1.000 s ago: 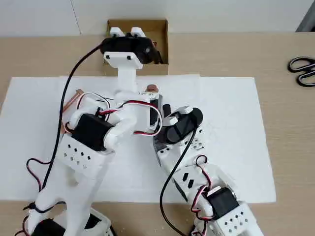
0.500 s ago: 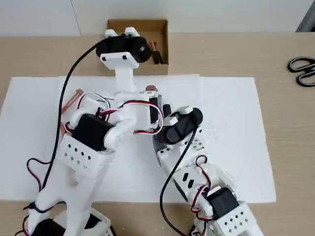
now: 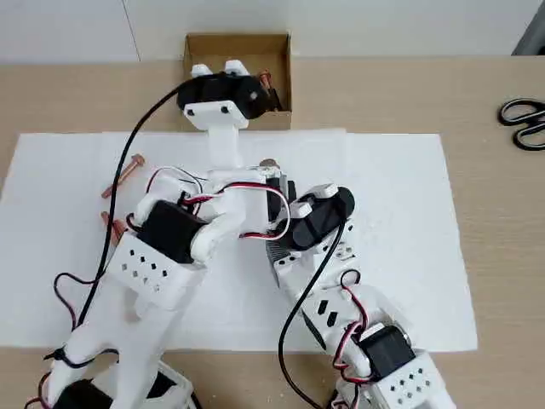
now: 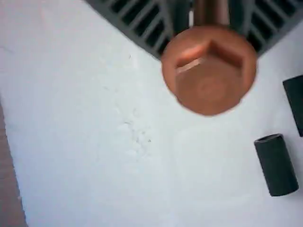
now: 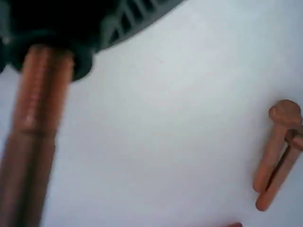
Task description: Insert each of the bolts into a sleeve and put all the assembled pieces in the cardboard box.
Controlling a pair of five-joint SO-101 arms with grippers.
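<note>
Over the middle of the white sheet a copper bolt [image 3: 268, 163] is held between the two arms. My left gripper [image 3: 271, 176] is shut on its shank; in the left wrist view the hex head [image 4: 208, 71] faces the camera, with the ribbed jaws [image 4: 142, 19] behind it. My right gripper [image 3: 288, 200] is shut on a black sleeve [image 5: 81, 66], and the bolt's threaded end [image 5: 40, 90] sits in the sleeve's mouth. The cardboard box [image 3: 238, 40] stands at the table's far edge with a sleeved bolt [image 3: 268, 85] inside.
Loose bolts [image 3: 128, 166] lie on the left of the sheet [image 3: 400, 239], also seen from the right wrist [image 5: 277, 151]. Two spare black sleeves [image 4: 276, 164] lie on the sheet near the grippers. Scissors [image 3: 524, 119] rest at the table's far right.
The left arm's wrist has swung a little right and nearer. The bolt head drifted slightly toward the right arm. More of the loose bolts at the left now shows.
</note>
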